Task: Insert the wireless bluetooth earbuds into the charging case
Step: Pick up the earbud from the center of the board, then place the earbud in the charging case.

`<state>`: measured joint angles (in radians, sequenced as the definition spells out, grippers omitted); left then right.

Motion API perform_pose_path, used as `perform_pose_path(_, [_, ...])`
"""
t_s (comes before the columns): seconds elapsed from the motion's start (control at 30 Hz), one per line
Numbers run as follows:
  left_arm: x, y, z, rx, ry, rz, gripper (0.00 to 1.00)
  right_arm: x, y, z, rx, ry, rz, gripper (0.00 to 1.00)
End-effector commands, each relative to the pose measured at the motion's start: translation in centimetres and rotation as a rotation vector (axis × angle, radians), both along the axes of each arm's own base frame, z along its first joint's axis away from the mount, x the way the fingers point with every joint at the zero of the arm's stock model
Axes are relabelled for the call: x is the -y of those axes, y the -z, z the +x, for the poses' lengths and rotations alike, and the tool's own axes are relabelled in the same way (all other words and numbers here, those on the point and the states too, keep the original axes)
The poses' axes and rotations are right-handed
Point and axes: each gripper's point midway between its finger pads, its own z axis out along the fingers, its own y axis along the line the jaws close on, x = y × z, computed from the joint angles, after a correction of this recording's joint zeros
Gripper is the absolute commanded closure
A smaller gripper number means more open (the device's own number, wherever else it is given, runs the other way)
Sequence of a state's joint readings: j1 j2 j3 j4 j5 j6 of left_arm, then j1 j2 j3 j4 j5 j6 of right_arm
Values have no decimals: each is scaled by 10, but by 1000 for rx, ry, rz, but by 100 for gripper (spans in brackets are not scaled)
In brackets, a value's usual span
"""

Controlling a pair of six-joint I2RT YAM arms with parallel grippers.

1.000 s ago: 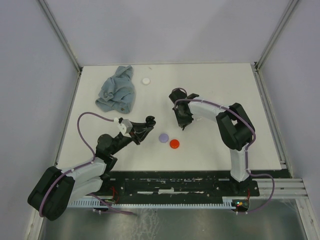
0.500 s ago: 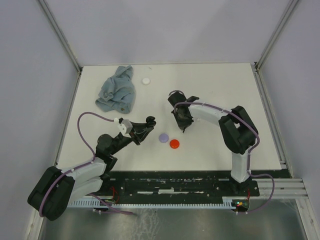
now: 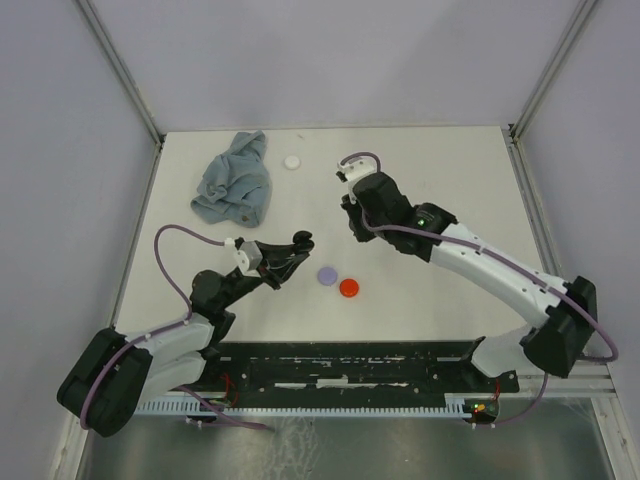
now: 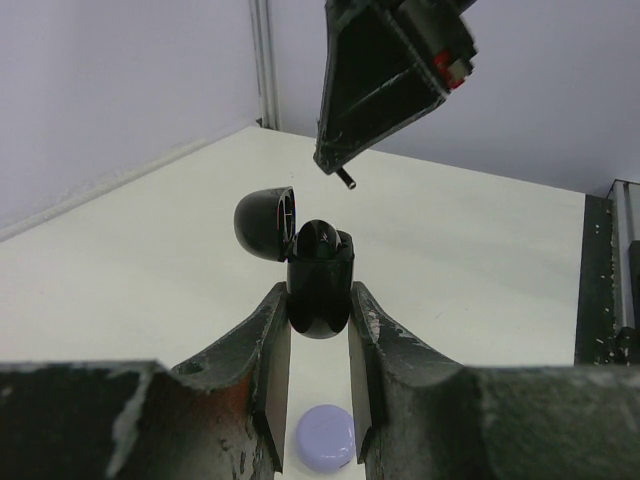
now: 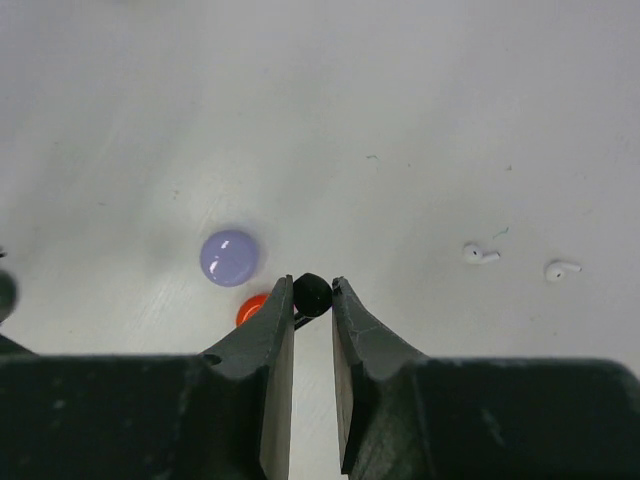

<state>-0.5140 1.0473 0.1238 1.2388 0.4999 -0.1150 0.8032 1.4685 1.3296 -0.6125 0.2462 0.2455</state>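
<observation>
Left wrist view: my left fingers point(image 4: 320, 300) are clamped tight on the black charging case point(image 4: 320, 272). They hold it upright above the desk point(image 4: 150, 270), with its lid point(image 4: 265, 222) flipped open to the left. A dark rounded shape sits in the case mouth, possibly an earbud, though I cannot tell. My right fingers point(image 5: 312, 287) hang above the case, nearly closed, pinching a black earbud point(image 5: 312, 297) at their tips. Below on the desk, a lavender disc point(image 5: 230, 256) and a red disc point(image 5: 248, 308) lie just beside each other. Two white earbuds point(image 5: 481, 254) lie to the right, well apart from the discs.
</observation>
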Motion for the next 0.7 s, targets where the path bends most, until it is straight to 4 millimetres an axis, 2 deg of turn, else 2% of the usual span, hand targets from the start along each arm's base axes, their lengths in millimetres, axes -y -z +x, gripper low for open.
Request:
perform_pose_path(0.0, [4, -41, -5, 90, 39, -87, 97, -13, -55, -10, 186, -60, 99, 82])
perform_pose_path(0.17, [6, -49, -5, 80, 53, -108, 97, -31, -92, -32, 319, -150, 169, 83])
perform_pose_path(0.37, [8, -54, -1, 33, 59, -137, 97, -54, -119, -51, 489, -219, 224, 82])
perform_pose_path(0.5, [10, -58, -1, 11, 73, -156, 97, -68, -132, -58, 594, -252, 228, 82])
perform_pose_path(0.67, [12, -61, -3, -4, 92, -170, 97, -83, -137, -66, 679, -296, 221, 82])
